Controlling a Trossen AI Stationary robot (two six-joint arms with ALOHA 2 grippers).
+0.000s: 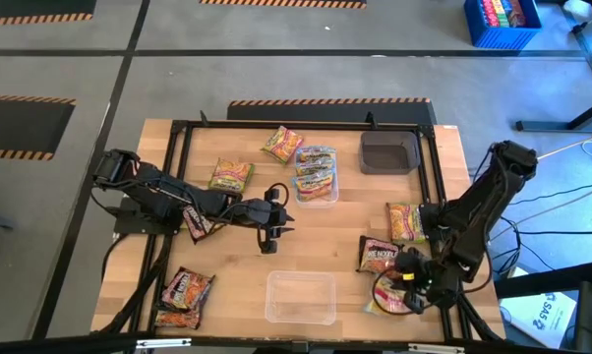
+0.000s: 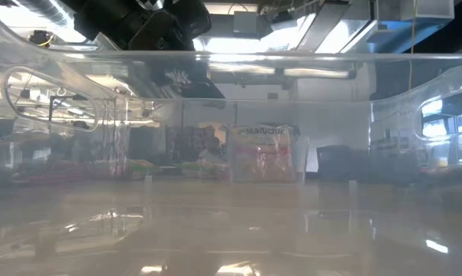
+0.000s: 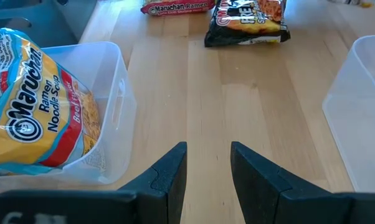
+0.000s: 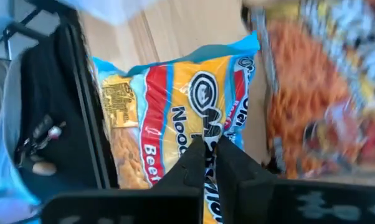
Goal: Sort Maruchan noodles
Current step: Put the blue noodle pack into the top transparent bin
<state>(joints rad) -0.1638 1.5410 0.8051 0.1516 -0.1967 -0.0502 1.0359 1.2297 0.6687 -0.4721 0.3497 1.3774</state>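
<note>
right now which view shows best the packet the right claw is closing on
The right wrist view: the blue-orange beef packet fills it, with the right claw shut on its edge. The high view shows only part of it, beside the claw. The low and left wrist views miss it.

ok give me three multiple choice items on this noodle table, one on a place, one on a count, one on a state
1. Where is the dark grey tray?
A. far side of the table, right of the packet-filled tub
B. near left corner
C. under the left arm

2. How many clear tubs stand on the table?
A. one
B. two
C. four

3. The right end effector is:
A. wide open above the empty tub
B. shut on the blue-orange packet
C. out of view

Answers: 1 A, the high view shows it there. 2 B, one filled, one empty. 3 B, its fingers pinch the wrapper.
</note>
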